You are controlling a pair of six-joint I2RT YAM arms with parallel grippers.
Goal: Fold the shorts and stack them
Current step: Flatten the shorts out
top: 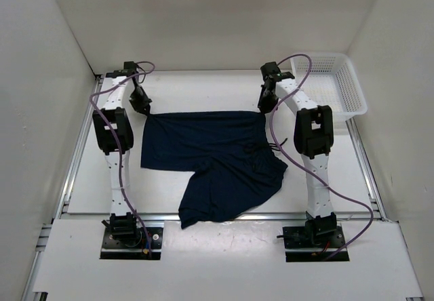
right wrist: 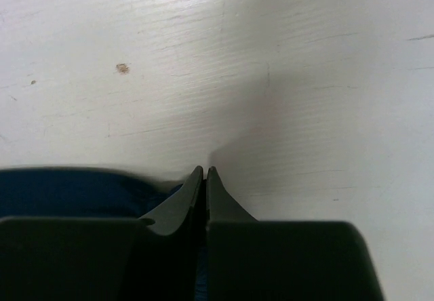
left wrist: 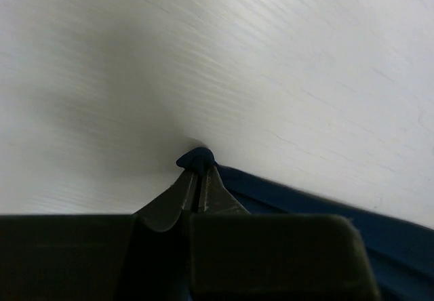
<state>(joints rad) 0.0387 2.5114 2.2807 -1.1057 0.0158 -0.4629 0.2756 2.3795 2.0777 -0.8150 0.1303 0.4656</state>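
The dark navy shorts (top: 217, 158) lie spread on the white table, one leg trailing toward the front edge. Their far edge is pulled taut between my two grippers. My left gripper (top: 146, 110) is shut on the far left corner; in the left wrist view a nub of navy fabric (left wrist: 196, 157) pokes out past the closed gripper (left wrist: 199, 172). My right gripper (top: 262, 108) is shut on the far right corner; in the right wrist view its closed tips (right wrist: 205, 172) hold navy fabric (right wrist: 74, 192) that shows at the left.
A white mesh basket (top: 339, 87) stands at the back right, beside the right arm. White walls enclose the table on three sides. A metal rail (top: 224, 216) runs along the table's front edge, near the trailing leg.
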